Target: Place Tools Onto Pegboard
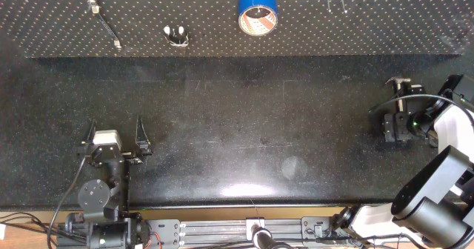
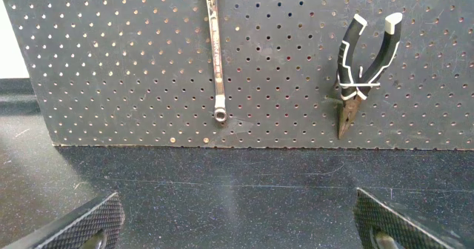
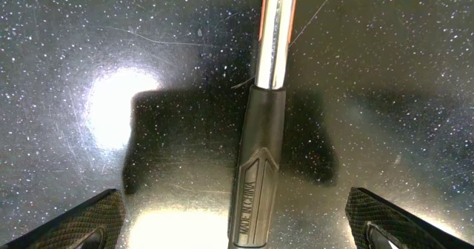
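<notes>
One pegboard (image 1: 207, 12). One wrench (image 2: 215, 49), one pair of pliers (image 2: 346, 101), one roll of blue tape (image 1: 258, 13), one wire hook (image 1: 335, 2) — four things hung up. One hammer (image 3: 255, 175) — one table (image 1: 237, 123).

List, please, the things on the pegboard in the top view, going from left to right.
wrench → pliers → roll of blue tape → metal hook, with nothing hanging on it

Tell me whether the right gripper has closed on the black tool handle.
No. The right gripper is open, its fingers wide apart on either side of the black tool handle.
</notes>
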Robot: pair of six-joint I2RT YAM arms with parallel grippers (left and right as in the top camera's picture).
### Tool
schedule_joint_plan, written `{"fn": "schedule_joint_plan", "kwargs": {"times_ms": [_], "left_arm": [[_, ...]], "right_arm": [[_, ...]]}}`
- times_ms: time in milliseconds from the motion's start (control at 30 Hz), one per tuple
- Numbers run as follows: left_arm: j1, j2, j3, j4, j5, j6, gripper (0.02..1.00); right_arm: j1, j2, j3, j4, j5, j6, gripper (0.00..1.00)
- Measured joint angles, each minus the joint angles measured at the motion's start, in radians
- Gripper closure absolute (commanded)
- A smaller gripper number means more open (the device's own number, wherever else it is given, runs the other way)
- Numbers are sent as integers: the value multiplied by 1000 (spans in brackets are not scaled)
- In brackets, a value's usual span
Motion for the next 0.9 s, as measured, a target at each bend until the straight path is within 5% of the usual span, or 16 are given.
{"fn": "schedule_joint_plan", "kwargs": {"times_ms": [900], "left_arm": [[0,0,0,0,0,0,23]], "right_arm": [[0,0,0,11,-25,3,25]]}}
